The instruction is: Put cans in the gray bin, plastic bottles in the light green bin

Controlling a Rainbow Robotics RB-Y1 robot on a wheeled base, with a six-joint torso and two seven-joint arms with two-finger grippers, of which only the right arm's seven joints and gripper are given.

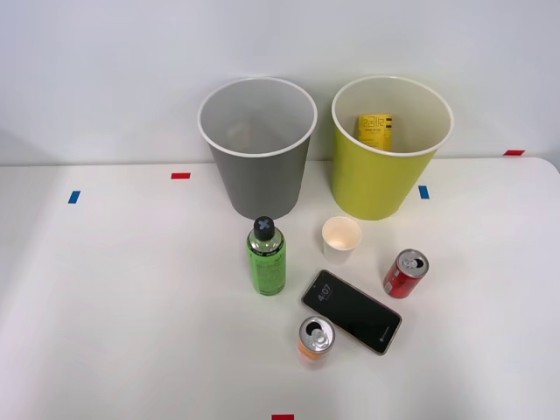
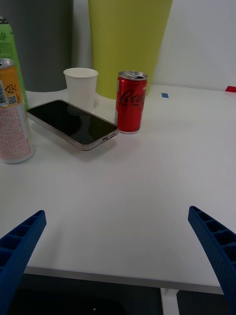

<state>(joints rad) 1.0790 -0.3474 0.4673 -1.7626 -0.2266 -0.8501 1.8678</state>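
The gray bin (image 1: 258, 149) and the light green bin (image 1: 389, 149) stand side by side at the back of the white table. Inside the light green bin lies the yellow lemon-labelled bottle (image 1: 374, 129). A bright green bottle (image 1: 265, 256) with a black cap stands upright in front of the gray bin. The red can (image 1: 405, 273) (image 2: 131, 102) stands right of centre, the orange can (image 1: 315, 338) (image 2: 12, 113) nearer the front edge. My right gripper (image 2: 118, 256) is open, low at the table's near edge, with the red can ahead of it; nothing is between its fingers (image 2: 216, 246).
A white paper cup (image 1: 340, 238) (image 2: 81, 87) stands in front of the light green bin. A dark phone (image 1: 352, 311) (image 2: 73, 123) lies flat between the two cans. Small red and blue tape marks (image 1: 180, 175) dot the table.
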